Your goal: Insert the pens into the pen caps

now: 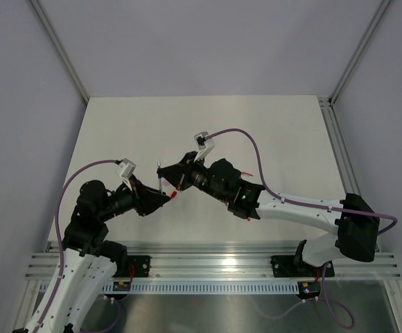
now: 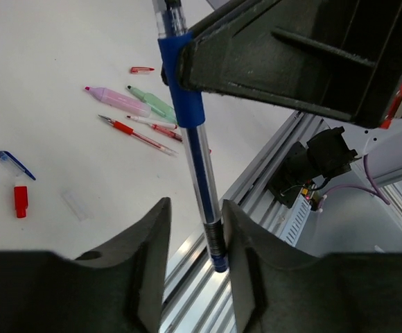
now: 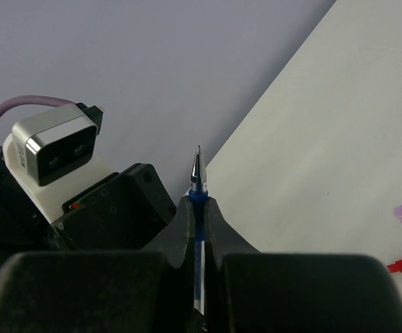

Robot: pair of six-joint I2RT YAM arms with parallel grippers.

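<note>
Blue cap [image 2: 14, 164] and red cap [image 2: 21, 200] lie on the white worktop [image 2: 48, 55] at the left of the left wrist view. At centre, the left claw [image 2: 195, 208] stands slightly open around the lower end of a blue pen [image 2: 199, 159], a gap beside one finger. Upper right, the right claw [image 3: 197, 205] is clamped tight on that pen's grip.

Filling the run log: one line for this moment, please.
right fingers: clamped on blue plastic stick pen | left fingers: open around its lower end
</note>
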